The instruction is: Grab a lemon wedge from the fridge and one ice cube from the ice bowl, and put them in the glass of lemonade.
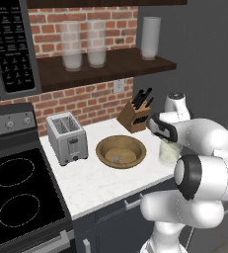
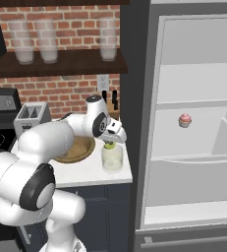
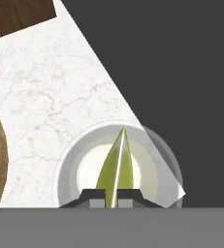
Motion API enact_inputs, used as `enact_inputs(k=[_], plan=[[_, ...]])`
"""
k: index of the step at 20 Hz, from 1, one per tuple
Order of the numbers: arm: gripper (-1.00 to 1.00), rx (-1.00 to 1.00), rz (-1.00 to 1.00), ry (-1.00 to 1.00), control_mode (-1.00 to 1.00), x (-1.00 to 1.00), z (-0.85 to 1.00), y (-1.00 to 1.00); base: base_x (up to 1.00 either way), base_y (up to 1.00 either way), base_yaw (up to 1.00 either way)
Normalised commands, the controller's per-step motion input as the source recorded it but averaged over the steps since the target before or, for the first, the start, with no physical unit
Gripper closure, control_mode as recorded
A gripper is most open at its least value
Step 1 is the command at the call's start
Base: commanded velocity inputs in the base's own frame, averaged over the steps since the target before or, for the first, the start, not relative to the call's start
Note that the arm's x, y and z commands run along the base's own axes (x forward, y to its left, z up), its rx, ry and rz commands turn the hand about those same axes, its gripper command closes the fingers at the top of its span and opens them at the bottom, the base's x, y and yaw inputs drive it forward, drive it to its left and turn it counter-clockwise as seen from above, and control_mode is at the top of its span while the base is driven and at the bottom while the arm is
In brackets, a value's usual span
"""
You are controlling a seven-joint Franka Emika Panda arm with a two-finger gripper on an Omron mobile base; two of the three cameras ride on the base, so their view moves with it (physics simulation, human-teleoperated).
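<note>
The arm (image 2: 41, 142) is showing smooth, glossy white shells, bulging into fat rounded segments with dark grey to black rings and round caps at the joints. Just behind the gripper (image 2: 110, 143), the white hand is carrying a dark band along its side. At the gripper's tip, two small dark fingertips (image 3: 91, 196) are showing as flat, angular wedges.

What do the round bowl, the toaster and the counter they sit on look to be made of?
The ice bowl looks like brown wood with a matte finish; grain lines ring its inside. The toaster looks like brushed metal: grey, with a dull sheen and dark slots on top. The counter looks like polished white stone, perhaps marble, since faint veins run across it. All of this is rendered, so these are only appearances.
</note>
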Motion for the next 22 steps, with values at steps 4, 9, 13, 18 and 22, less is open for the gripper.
enact_inputs(k=[4, 9, 13, 18, 22], plan=[[-1.00, 0.00, 0.00, 0.00, -1.00, 0.00, 0.00, 0.00, 0.00, 0.00, 0.00], [-1.00, 0.00, 0.00, 0.00, -1.00, 0.00, 0.00, 0.00, 0.00, 0.00, 0.00], [-1.00, 0.00, 0.00, 0.00, -1.00, 0.00, 0.00, 0.00, 0.00, 0.00, 0.00], [-1.00, 0.00, 0.00, 0.00, -1.00, -0.02, 0.00, 0.00, 0.00, 0.00, 0.00], [-1.00, 0.02, 0.00, -0.06, -1.00, -0.26, 0.06, 0.00, 0.00, 0.00, 0.00]])
